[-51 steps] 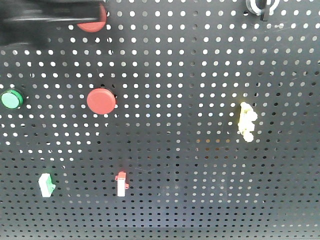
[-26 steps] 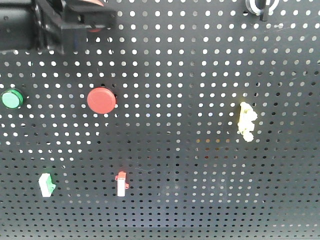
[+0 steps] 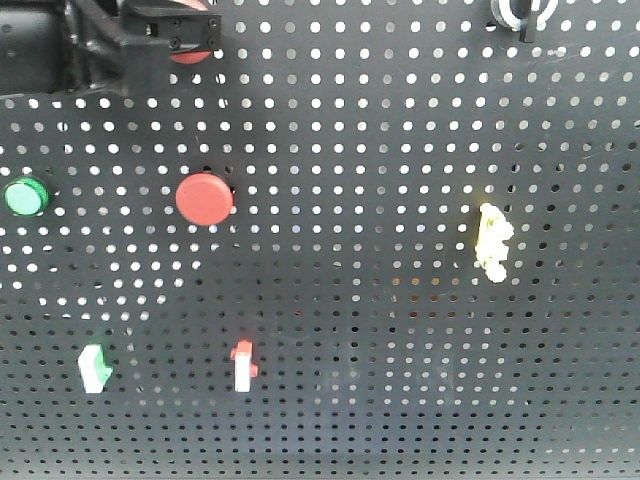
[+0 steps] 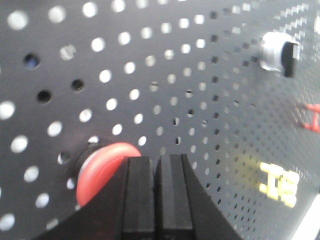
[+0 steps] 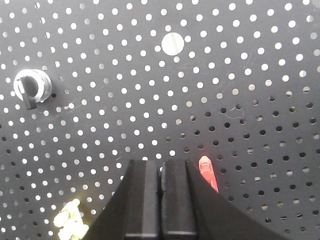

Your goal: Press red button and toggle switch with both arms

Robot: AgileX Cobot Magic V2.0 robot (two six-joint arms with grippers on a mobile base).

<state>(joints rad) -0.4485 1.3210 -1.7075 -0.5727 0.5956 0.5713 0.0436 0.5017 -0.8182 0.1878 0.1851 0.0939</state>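
Left arm update: a second ago it was a blur across the top-left of the pegboard. Half a second ago it had sharpened and sat right over the upper red button, hiding nearly all of it. Now it's shifted a touch up and left, and a strip of red shows again under the fingers. Wrist view agrees: left gripper has jaws pressed together, nothing held, tips at the right edge of the button cap, off-centre. Contact looks likely but I can't confirm it. I read that as the press at its end or just easing off; can't tell whether the cap actually travelled. Second red button lower down is clear of the arm and in the same spot throughout. Right arm isn't in the front view at all, so no change to report there. Its wrist camera shows the right gripper with jaws together and empty too, tips just left of a small red toggle switch on the board. It's close, but I can't say touching. My call: button half about done, switch half lined up but not flipped. Right arm probably needs a sideways nudge onto that lever.
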